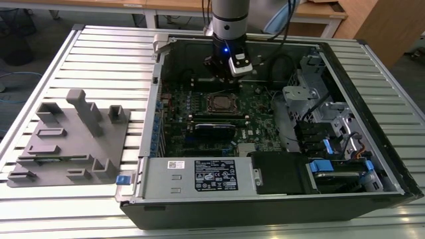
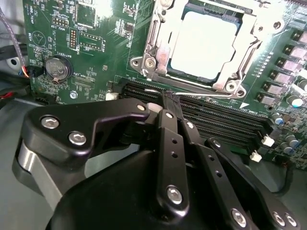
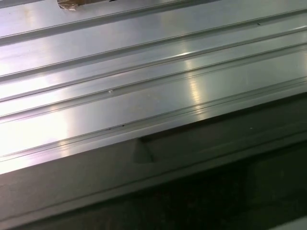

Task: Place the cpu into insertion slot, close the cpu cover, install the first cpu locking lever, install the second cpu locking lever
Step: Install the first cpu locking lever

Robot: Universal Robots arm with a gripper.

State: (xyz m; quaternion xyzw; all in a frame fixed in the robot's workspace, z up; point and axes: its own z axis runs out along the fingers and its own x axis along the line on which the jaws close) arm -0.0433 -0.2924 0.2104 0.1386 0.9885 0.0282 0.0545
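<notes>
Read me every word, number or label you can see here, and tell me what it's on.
Black label on the metal box: print too small to read.
White sticker beside it: too small.
White markings on the motherboard: too blurred.
Coin cell stamping: illegible.

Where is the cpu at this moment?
In the second wrist view the cpu lies framed by the cpu cover on the green motherboard, just past the end effector; in the exterior view it sits near the board's middle.
</notes>
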